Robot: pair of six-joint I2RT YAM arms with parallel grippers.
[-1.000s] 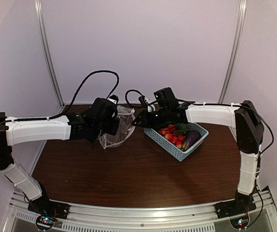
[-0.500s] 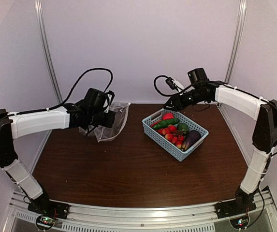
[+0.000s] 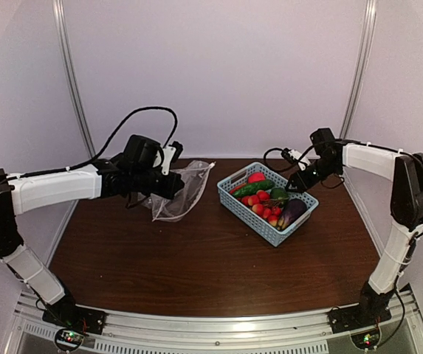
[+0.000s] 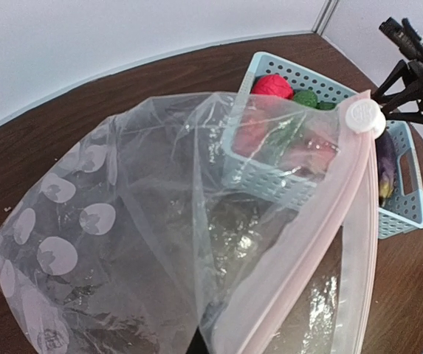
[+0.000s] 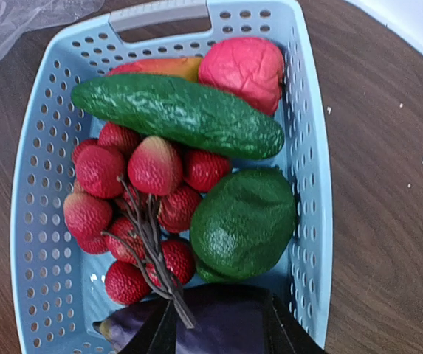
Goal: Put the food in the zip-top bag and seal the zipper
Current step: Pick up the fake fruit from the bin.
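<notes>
- Clutching crinkled plastic, our left pincer (image 3: 173, 184) has hold of the zip-top bag (image 3: 185, 195). Its fingers are buried in the folds, so we judge them closed on the bag from the way the plastic gathers there.
- The bag sits in the far half of the tabletop (image 3: 196, 273), left of the middle. Its lower end is down on the wood and its mouth is turned toward the basket (image 3: 270, 232).
- From the left wrist we see the zipper (image 4: 300, 251) as a pale pink strip running down from a round white slider (image 4: 364, 116). Below the slider the two strips spread apart, so the mouth stands open.
- The light blue basket stands by the far edge, right of the middle, near the bag but apart from it.
- The food lies in the basket: a cucumber (image 5: 178, 114) across one end, a lumpy red fruit (image 5: 244, 66) beyond it, strawberries (image 5: 152, 166) heaped on one side, a green pepper (image 5: 242, 221) beside them, and an eggplant (image 5: 211, 332) at the other end.
- Our right pincer (image 5: 218, 301) hangs over the eggplant with its fingers partly open, gripping nothing. We cannot tell whether the tips touch it.
</notes>
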